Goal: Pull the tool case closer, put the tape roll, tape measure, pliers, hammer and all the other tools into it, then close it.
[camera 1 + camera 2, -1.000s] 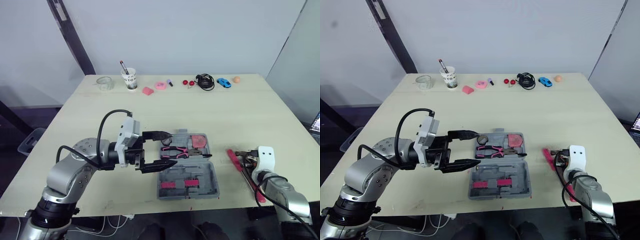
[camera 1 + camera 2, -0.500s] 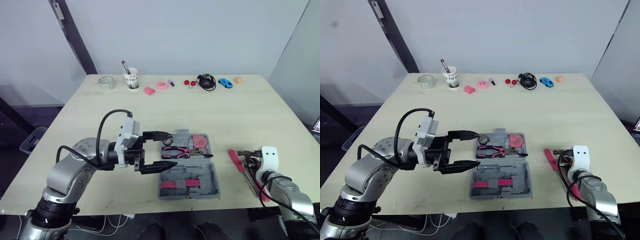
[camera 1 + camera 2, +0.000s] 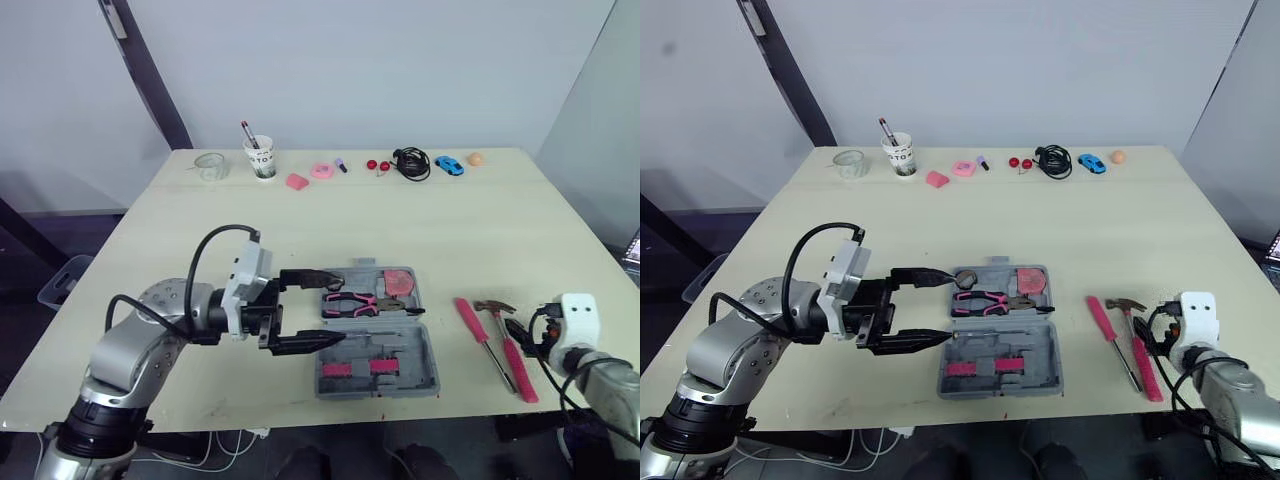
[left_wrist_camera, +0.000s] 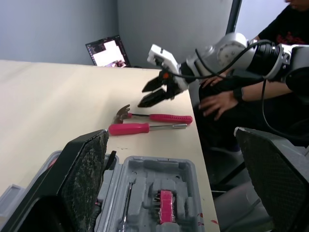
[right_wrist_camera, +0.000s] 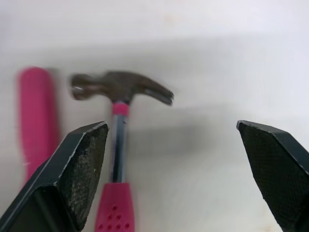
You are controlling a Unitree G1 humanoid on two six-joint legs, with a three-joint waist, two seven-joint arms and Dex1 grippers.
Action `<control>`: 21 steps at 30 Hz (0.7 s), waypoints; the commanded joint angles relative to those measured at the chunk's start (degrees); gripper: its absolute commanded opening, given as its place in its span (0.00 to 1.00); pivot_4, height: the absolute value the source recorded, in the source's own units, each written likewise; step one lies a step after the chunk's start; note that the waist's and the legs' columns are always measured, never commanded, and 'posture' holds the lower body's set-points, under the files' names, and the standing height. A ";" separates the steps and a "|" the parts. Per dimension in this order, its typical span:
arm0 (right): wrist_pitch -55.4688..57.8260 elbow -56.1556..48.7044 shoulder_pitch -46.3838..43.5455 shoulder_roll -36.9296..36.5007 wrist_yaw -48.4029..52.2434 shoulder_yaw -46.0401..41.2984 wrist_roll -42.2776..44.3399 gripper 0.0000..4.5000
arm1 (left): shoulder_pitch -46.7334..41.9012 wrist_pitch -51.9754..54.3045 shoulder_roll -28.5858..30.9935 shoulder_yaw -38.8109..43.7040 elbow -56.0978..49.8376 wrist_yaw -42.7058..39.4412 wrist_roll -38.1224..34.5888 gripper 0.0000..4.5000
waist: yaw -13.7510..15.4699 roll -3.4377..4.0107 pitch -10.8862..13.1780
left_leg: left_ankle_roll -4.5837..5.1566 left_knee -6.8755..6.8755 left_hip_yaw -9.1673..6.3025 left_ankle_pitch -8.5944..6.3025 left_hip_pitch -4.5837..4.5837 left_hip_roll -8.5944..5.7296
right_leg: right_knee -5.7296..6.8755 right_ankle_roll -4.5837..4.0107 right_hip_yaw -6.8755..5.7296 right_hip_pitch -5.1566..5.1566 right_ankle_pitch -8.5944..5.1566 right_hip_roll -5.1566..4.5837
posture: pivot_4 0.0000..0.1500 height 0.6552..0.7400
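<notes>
Grey tool case open — pink pliers inside, hammer outside.

Grey tool case with pink bits inside. Pink and black pliers. Pink hammer and pink screwdriver. Pale yellow table. Small blue car.

The case is grey plastic, dull and not shiny. The hammer has a grey metal head and a pink handle with tiny holes. The screwdriver has a shiny pink handle. The table is pale and smooth. The right gripper has rough black pads.
</notes>
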 commanded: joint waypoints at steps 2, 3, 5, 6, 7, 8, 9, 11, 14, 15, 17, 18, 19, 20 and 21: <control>-2.32 -1.46 0.51 -8.02 9.64 -1.96 1.82 0.99 | 0.97 -2.41 1.00 2.07 0.88 -1.51 0.24 1.00 | 0.07 -0.01 0.02 | 0.00 0.00 0.02 0.00 -0.01 0.00 | -0.01 0.00 -0.01 0.00 0.00 0.00 | 1.00 1.00; -3.22 -0.76 0.48 -9.58 11.33 -1.80 1.69 0.99 | 0.97 -2.71 0.97 2.06 1.02 -1.61 0.23 1.00 | 0.08 -0.02 0.02 | 0.00 0.00 0.02 0.00 -0.01 0.00 | -0.02 0.00 -0.01 0.00 0.00 0.00 | 1.00 1.00; -8.77 1.53 0.89 -14.55 17.41 0.34 -0.81 0.99 | 1.01 -3.07 0.84 2.41 1.28 -1.86 -0.22 1.00 | 0.12 -0.03 0.03 | 0.00 0.01 0.02 0.00 -0.02 0.00 | -0.02 0.00 -0.02 0.00 0.00 0.00 | 1.00 1.00; -11.53 3.00 0.83 -16.95 20.34 1.61 -2.06 0.99 | 1.01 -3.25 0.85 2.48 1.45 -2.04 -0.28 1.00 | 0.14 -0.04 0.04 | 0.00 0.01 0.02 0.00 -0.02 -0.02 | -0.03 0.01 -0.02 0.01 0.00 -0.01 | 1.00 1.00; -14.54 4.46 0.69 -19.13 23.24 2.92 -3.31 0.99 | 0.98 -3.45 0.89 2.50 1.66 -2.22 -0.27 1.00 | 0.14 -0.05 0.05 | 0.00 0.01 0.04 0.00 -0.02 -0.02 | -0.04 0.01 -0.03 0.01 -0.01 -0.01 | 1.00 1.00; -17.99 6.10 0.22 -21.09 26.33 4.35 -4.50 0.99 | 0.94 -3.68 0.97 2.47 1.97 -2.46 -0.16 1.00 | 0.13 -0.05 0.05 | 0.00 0.01 0.06 0.00 -0.03 -0.02 | -0.05 0.01 -0.03 0.01 0.00 -0.01 | 1.00 1.00; -20.96 7.54 -0.31 -22.78 28.96 5.70 -5.50 0.99 | 0.85 -3.90 1.01 2.45 2.27 -2.70 -0.06 1.00 | 0.12 -0.06 0.05 | 0.00 0.01 0.07 0.00 -0.02 -0.02 | -0.05 0.01 -0.04 0.01 -0.01 -0.01 | 1.00 1.00; -27.61 10.47 -1.88 -25.93 34.39 8.75 -7.91 0.99 | 0.53 -4.34 1.01 2.34 2.84 -3.21 0.25 1.00 | 0.08 -0.06 0.06 | 0.00 0.01 0.08 0.00 -0.02 -0.01 | -0.05 0.00 -0.07 0.01 -0.01 0.00 | 1.00 1.00; -36.18 14.74 -5.01 -29.54 41.48 12.87 -10.97 0.99 | -0.01 -4.70 0.91 2.15 3.10 -3.50 0.35 1.00 | 0.06 -0.06 0.08 | 0.00 0.01 0.09 0.00 -0.02 -0.01 | -0.04 0.01 -0.07 0.01 -0.01 0.01 | 1.00 1.00; -38.81 16.30 -6.49 -30.51 43.54 14.27 -12.04 0.99 | -0.16 -4.70 0.91 2.11 3.10 -3.53 0.30 1.00 | 0.06 -0.07 0.08 | 0.00 0.01 0.09 0.00 -0.02 -0.01 | -0.04 0.01 -0.06 0.01 0.00 0.01 | 1.00 1.00; -46.45 20.29 -10.01 -32.38 47.86 17.85 -15.27 0.99 | -0.31 -4.83 0.89 2.01 2.96 -3.65 0.39 1.00 | 0.05 -0.04 0.14 | 0.00 0.04 0.09 0.00 -0.02 -0.01 | -0.05 0.01 -0.04 0.00 0.00 -0.01 | 1.00 1.00; -49.75 22.18 -11.65 -32.98 49.36 19.40 -16.77 0.99 | -0.35 -4.80 0.85 2.00 2.84 -3.59 0.37 1.00 | 0.08 -0.05 0.14 | 0.00 0.04 0.09 0.00 -0.01 -0.01 | -0.05 0.01 -0.04 0.01 0.00 -0.01 | 1.00 1.00; -51.99 23.76 -12.93 -33.19 50.37 20.40 -17.72 0.99 | -0.50 -4.75 0.78 1.94 2.85 -3.52 0.39 1.00 | 0.08 -0.05 0.14 | 0.00 0.04 0.10 0.00 0.00 -0.01 | -0.05 0.01 -0.06 0.01 0.00 -0.01 | 1.00 1.00; -55.26 25.98 -15.05 -33.32 51.84 22.00 -19.05 0.99 | -0.59 -4.64 0.74 1.89 2.72 -3.39 0.34 1.00 | 0.07 -0.06 0.15 | 0.00 0.04 0.10 0.00 -0.01 -0.01 | -0.05 0.01 -0.05 0.01 0.00 -0.01 | 1.00 1.00; -58.86 28.57 -17.66 -33.27 53.28 23.89 -20.80 0.99 | -0.63 -4.56 0.67 1.86 2.50 -3.23 0.28 1.00 | 0.08 -0.07 0.16 | 0.00 0.04 0.12 0.00 0.00 -0.01 | -0.05 0.00 -0.06 0.01 0.00 -0.01 | 1.00 1.00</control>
